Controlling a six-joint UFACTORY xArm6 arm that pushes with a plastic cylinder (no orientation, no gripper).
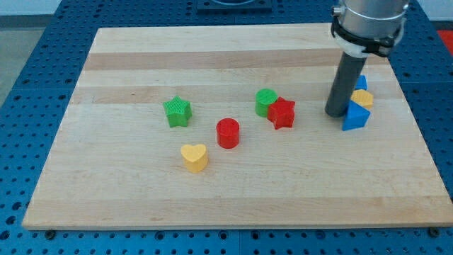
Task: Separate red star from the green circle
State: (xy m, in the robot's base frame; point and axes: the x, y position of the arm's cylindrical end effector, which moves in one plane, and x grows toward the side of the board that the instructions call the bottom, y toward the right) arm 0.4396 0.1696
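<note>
The red star [282, 112] lies right of the board's middle, touching the green circle [265, 102], which sits just up and to its left. My tip [334, 113] stands on the board to the right of the red star, about a block's width of bare wood away. It is right beside a blue triangle [356, 116] on its right.
A green star [178, 112], a red cylinder [228, 132] and a yellow heart [194, 157] lie left of the pair. A yellow block [364, 98] and another blue block [362, 82] sit behind the blue triangle. The wooden board [141, 57] ends near them on the right.
</note>
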